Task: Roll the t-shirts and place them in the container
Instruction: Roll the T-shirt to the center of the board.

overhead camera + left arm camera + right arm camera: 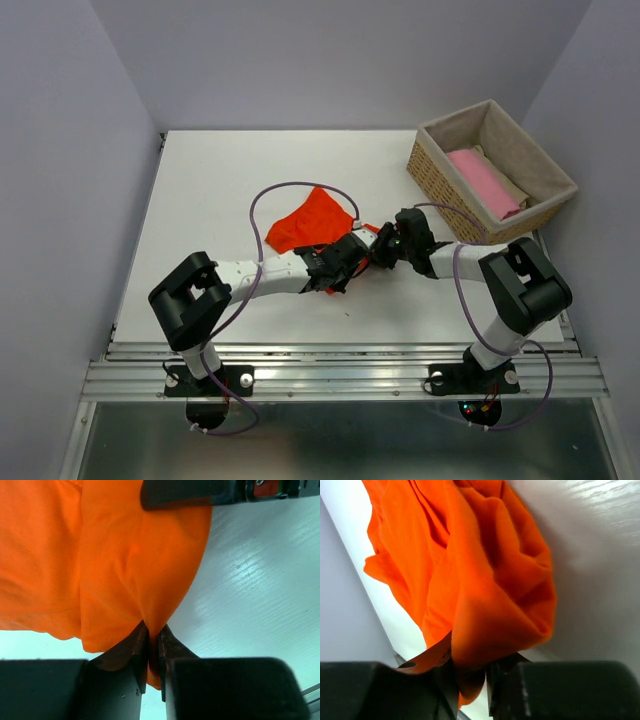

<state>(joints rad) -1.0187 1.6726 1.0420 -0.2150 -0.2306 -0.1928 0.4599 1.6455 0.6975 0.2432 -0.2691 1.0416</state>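
Three shirts show in all: one orange shirt (310, 222) on the table (220, 180), plus one pink shirt (483, 183) and one beige shirt (512, 188) lying side by side in the one basket (432, 175), which stands well apart from the right pincer (470, 665), beyond it and off to its right. Two pincers work the orange one. The left pincer (153, 632) has its fingers pressed together on a fold at the cloth's near edge, and the rest of the shirt spreads away ahead of its tips. The right pincer, just beside the left and tip to tip with it, pinches a thicker bunch of the same cloth, which bulges out above its fingers.

We judge the shirt light, limp and easily creased (it holds no shape of its own), so it will sag and fold wherever it is unsupported, and a pinch on a loose wad may slip or drag only one layer. For rolling, we would take it at two well-spaced points along a hem or edge, pincers apart, so the cloth is flat between them.
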